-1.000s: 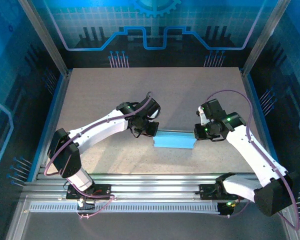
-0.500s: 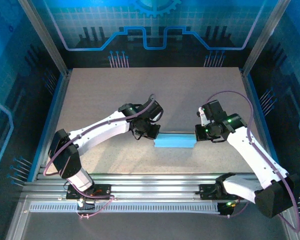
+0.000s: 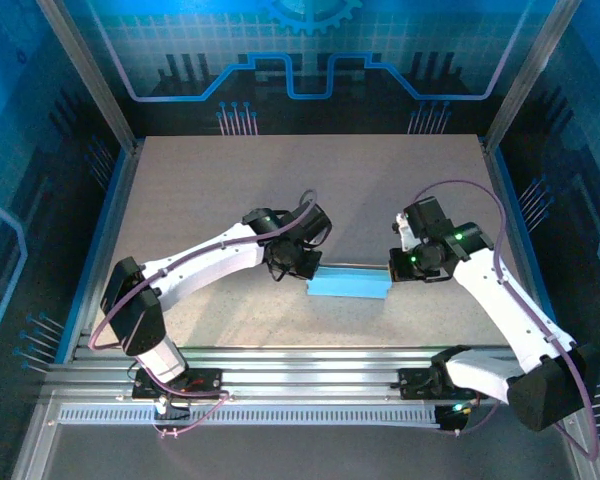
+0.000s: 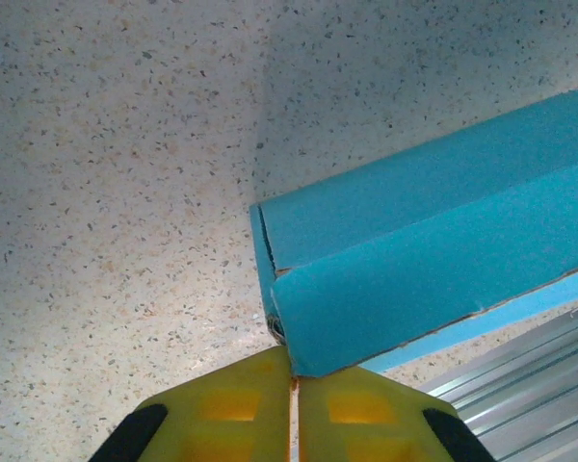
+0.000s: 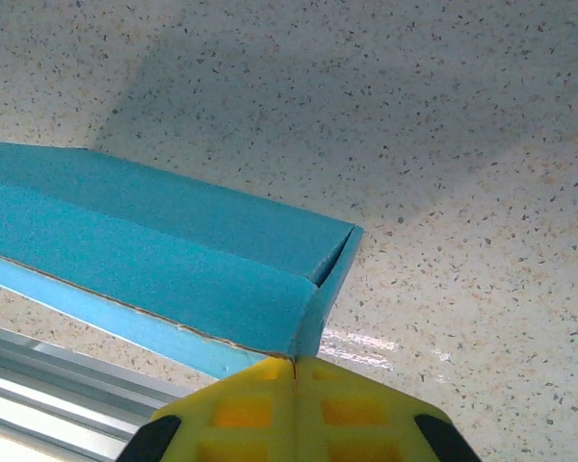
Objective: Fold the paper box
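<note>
paper box: end seams gape.
L gripper: pressed together, tips at corner.
R gripper: same. If you push inward, box prob buckles.

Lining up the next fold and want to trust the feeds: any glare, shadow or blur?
Top external: even light, paper box sharp. Left wrist: broad soft shadow on the table beyond the box, edges crisp. Right wrist: small glare patch on the table by the box's end, soft shadow above it.

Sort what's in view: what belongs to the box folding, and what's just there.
Job: paper box; left hand and right hand, closed, one at each end of it.
Just there: speckled table; metal rails at the near edge.
</note>
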